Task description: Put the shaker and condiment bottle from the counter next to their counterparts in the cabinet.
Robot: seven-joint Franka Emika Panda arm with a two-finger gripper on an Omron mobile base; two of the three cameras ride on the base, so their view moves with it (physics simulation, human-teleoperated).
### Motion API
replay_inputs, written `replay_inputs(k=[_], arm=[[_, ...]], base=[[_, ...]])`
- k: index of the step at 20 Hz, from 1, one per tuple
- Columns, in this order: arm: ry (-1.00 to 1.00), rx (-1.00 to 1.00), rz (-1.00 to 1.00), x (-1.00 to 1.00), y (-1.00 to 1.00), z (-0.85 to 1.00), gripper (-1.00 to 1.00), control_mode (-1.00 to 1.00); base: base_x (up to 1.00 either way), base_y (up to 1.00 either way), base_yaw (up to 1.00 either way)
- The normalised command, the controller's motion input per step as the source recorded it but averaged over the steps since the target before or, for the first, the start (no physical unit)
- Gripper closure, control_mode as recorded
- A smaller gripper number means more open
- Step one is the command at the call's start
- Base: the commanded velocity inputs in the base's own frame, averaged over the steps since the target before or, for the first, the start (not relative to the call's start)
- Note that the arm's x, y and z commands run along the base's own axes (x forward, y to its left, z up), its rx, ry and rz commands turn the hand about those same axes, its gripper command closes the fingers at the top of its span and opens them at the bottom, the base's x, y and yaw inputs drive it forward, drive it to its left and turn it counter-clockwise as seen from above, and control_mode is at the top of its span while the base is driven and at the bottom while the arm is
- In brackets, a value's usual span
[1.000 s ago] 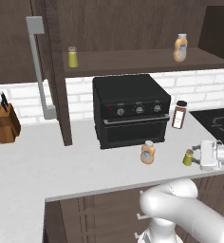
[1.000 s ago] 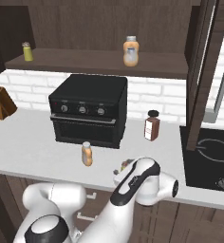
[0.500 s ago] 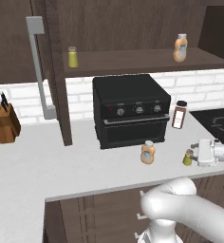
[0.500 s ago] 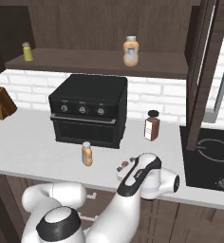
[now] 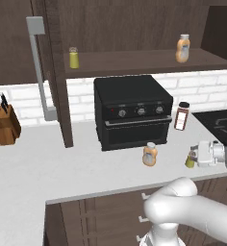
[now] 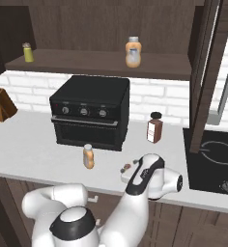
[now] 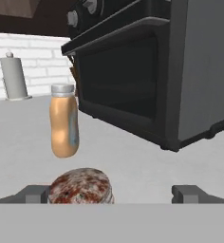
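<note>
The shaker point(image 5: 189, 159) stands on the counter point(image 5: 62, 168) near its front edge, right of the condiment bottle point(image 5: 150, 154). My gripper point(image 5: 195, 154) is level with the shaker on its right side, jaws open. In the hand view the shaker's speckled cap point(image 7: 80, 186) sits low between the two fingertips point(image 7: 35, 193), nearer the left one, with the gripper point(image 7: 111, 194) open around it. The orange condiment bottle point(image 7: 64, 121) stands upright just beyond. In the cabinet point(image 5: 134, 29), the counterparts stand on the shelf: a yellow-green shaker point(image 5: 74, 57) at left and an orange bottle point(image 5: 182, 48) at right.
A black toaster oven point(image 5: 132, 110) sits behind the bottle, with a dark red-brown jar point(image 5: 182, 116) to its right. A knife block point(image 5: 5, 125) stands far left, a stovetop point(image 6: 215, 159) at the right. A tall grey handle point(image 5: 38, 67) hangs on the open cabinet door.
The hand has edged a little closer to the shaker on the counter. The jaws stay open, and the bottles have not moved.
</note>
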Motion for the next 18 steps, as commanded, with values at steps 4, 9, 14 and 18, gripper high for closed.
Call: replay_inputs(k=[4, 9, 14, 18], arm=[[0.02, 0.0, 0.0, 0.04, 0.0, -0.14, -1.0, -1.0], [0.01, 0.0, 0.0, 0.01, 0.0, -0.12, -1.0, -1.0], [0.02, 0.0, 0.0, 0.07, 0.01, -0.11, 1.0, -1.0], [0.01, 0.0, 0.0, 0.06, 0.0, -0.03, 1.0, -1.0]], base=[[0.0, 0.0, 0.0], [0.0, 0.0, 0.0], [0.0, 0.0, 0.0], [0.0, 0.0, 0.0]])
